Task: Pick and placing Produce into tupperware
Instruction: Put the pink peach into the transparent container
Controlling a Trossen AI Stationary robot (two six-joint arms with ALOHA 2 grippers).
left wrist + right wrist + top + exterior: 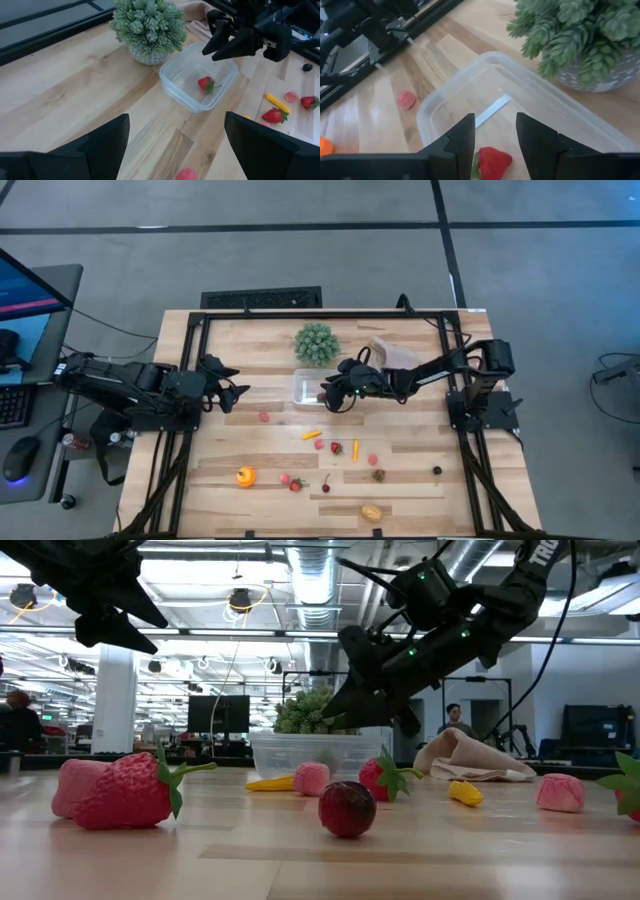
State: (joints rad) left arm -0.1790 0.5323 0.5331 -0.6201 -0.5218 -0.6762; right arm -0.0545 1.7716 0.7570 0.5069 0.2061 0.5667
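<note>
Produce: one small red toy strawberry (pixel 204 83) lay inside the clear plastic rectangular tupperware (pixel 176 89); other tiny red, orange and yellow pieces lay scattered on the pale wooden table (pixel 410 465).
Tupperware: it stood just beside the green spiky round plant (pixel 315 343).
My right claw (pixel 493 137): released, above the strawberry.
My left claw (pixel 236 392): spread, empty, near the table's left edge.

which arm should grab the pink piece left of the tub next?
Left, probably. The left gripper hangs open just beside the pink piece. The right gripper is open over the tupperware, where a strawberry lies.
</note>
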